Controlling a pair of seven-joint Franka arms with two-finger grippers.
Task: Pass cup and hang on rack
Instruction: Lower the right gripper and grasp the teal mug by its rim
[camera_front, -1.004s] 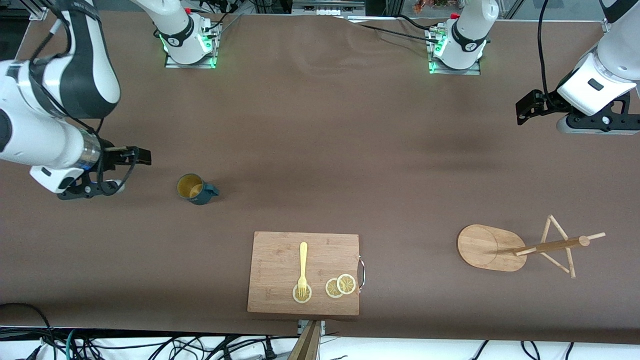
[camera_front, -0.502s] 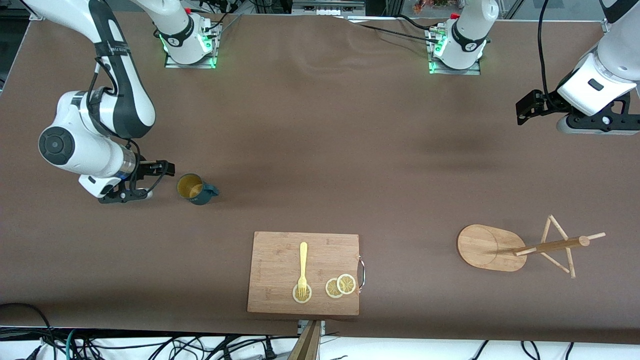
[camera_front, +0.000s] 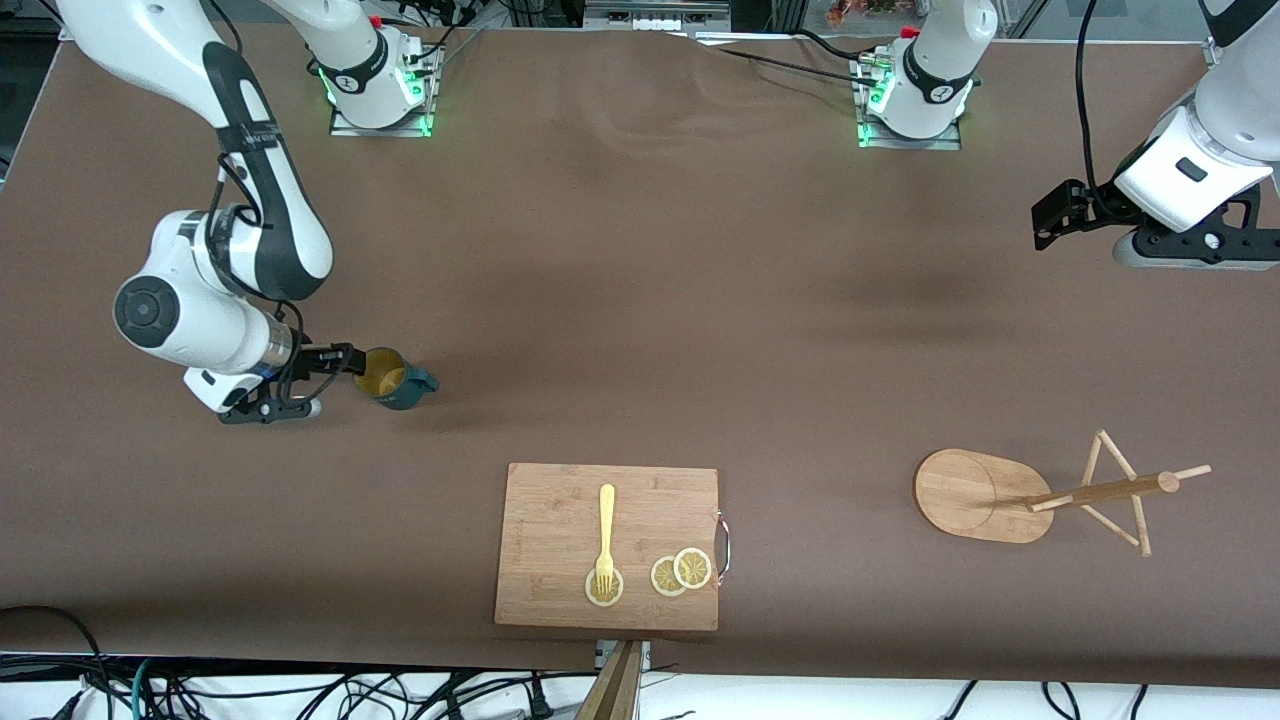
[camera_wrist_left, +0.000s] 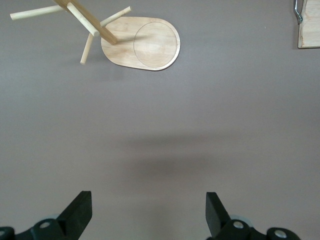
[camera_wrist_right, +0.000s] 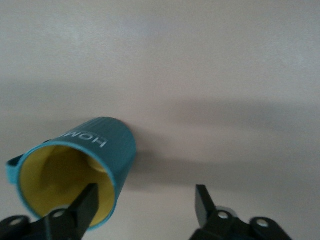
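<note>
Brown worktop (camera_front: 640, 300), seen from above, with both arm bases along the edge farthest from the front camera. A bamboo cutting board (camera_front: 560, 510) lies at the middle of the edge nearest the front camera and carries a yellow fork (camera_front: 605, 530) and three lemon slices (camera_front: 681, 572), the fork's tines resting on one slice. The rack (camera_front: 985, 495) stands toward the left arm's end of the worktop, nearer the front camera's edge; its oval base is flat on the surface, with post and angled pegs rising from it.

The right end effector (camera_front: 350, 362) is low over the worktop near the right arm's end, its fingers spread wide. In the right wrist view one finger (camera_wrist_right: 84, 207) sits at the open mouth of the cup (camera_wrist_right: 80, 165) and the other stands apart outside its wall; nothing is gripped.

The cup (camera_front: 392, 378) stands upright on the worktop at that end, well apart from the rack, with its handle pointing away from the right end effector.

The left end effector (camera_wrist_left: 148, 212) waits high over the left arm's end of the worktop, fingers wide apart and holding nothing.
</note>
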